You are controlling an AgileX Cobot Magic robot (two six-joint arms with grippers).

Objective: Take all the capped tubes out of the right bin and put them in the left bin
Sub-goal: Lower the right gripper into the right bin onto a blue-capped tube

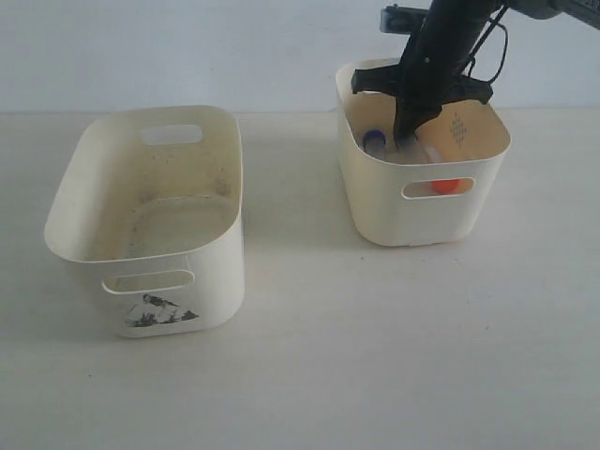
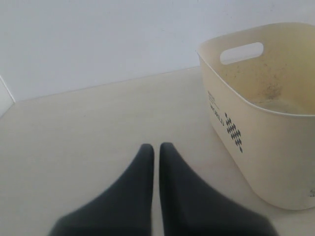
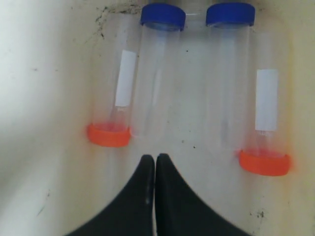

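While my right pincer (image 3: 155,158) hangs inside the right bin (image 1: 375,206), fingers pressed together on nothing, the capped tubes (image 3: 158,73) lie side by side just beyond its tips.

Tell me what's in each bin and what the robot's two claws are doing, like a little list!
left bin: no tubes in view, torn sticker on front
right bin: holds all the tubes
blue-capped tubes: two, lying down
orange-capped tubes: two, lying down
right gripper: shut, empty, inside right bin
left gripper: shut, empty, outside left bin
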